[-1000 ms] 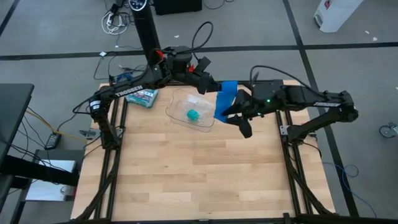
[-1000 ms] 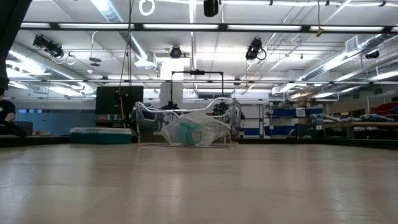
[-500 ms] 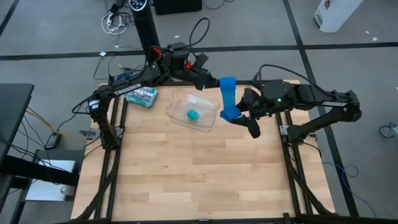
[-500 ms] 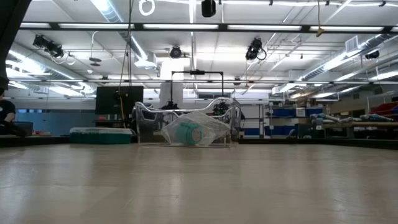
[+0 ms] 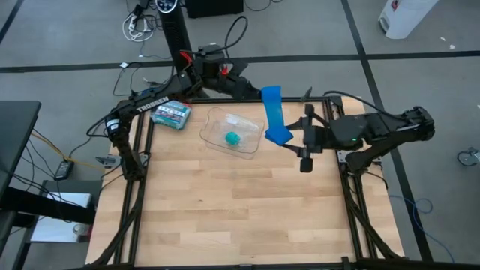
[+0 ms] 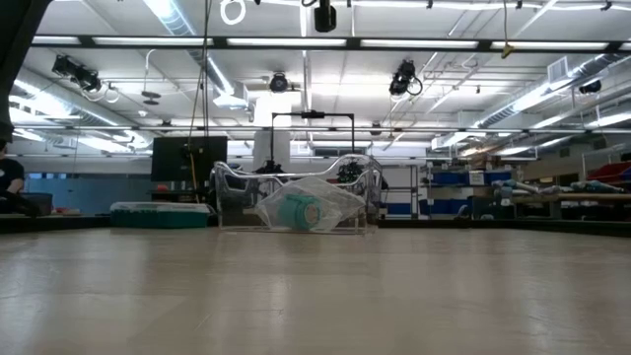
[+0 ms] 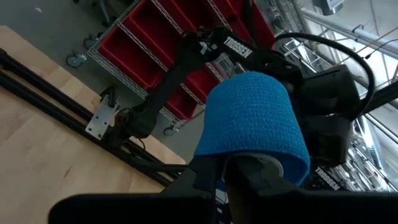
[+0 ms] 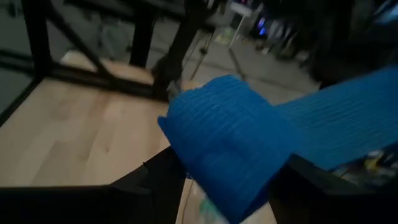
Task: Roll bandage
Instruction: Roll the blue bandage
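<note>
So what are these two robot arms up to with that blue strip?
They are handling a bright blue fabric bandage, held up in the air over the far side of the wooden table. The left gripper is shut on the strip's upper end. The right gripper has the loose lower end between its fingers. A clear plastic tray holding a small teal roll sits beside them.

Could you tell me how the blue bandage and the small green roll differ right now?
The bandage is bright blue, a long strip held in the air between the left gripper and the right gripper; the green roll is teal, small, wound up, and sits in the clear tray on the table, untouched by either gripper.
</note>
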You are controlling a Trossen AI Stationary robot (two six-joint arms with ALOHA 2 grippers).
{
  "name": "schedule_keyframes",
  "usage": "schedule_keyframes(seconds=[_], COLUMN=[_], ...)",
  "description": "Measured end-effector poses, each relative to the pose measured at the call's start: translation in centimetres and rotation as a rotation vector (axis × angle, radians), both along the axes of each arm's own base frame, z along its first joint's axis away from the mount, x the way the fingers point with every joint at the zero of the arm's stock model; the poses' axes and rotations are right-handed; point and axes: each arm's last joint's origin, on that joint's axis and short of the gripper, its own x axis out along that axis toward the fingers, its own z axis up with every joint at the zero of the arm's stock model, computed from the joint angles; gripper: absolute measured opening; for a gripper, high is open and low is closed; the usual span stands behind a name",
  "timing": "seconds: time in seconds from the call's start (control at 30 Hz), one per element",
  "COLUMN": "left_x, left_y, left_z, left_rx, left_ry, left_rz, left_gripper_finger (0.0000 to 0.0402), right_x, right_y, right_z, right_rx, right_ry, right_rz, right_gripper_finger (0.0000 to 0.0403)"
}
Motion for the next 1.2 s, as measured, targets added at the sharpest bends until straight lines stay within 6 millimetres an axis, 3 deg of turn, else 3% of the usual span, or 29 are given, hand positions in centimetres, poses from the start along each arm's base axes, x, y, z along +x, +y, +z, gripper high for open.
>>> schedule_keyframes(seconds=[0.3, 0.6, 0.9, 1.2], left_x=[-0.2, -0.3, -0.5, -1.1], left_y=[0.4, 0.6, 0.1, -1.6], left_z=[0.0, 0.2, 1.3, 4.6], left_rx=[-0.002, 0.003, 0.036, 0.081], left_ry=[-0.001, -0.015, -0.1, -0.192], left_rz=[0.005, -0.008, -0.032, -0.043], left_gripper_finger=[0.0025, 0.0025, 0.0025, 0.0025], right_x=[-0.8, -1.9, -2.4, -1.2], right_y=[2.5, 4.2, 2.4, 1.0], right_z=[0.5, 0.1, -2.0, -2.3], right_rx=[-0.06, -0.017, 0.345, 0.443], right_ry=[-0.05, -0.059, -0.017, 0.031], right_rz=[0.023, -0.084, -0.357, -0.338], right_gripper_finger=[0.0191, 0.0182, 0.0169, 0.0166])
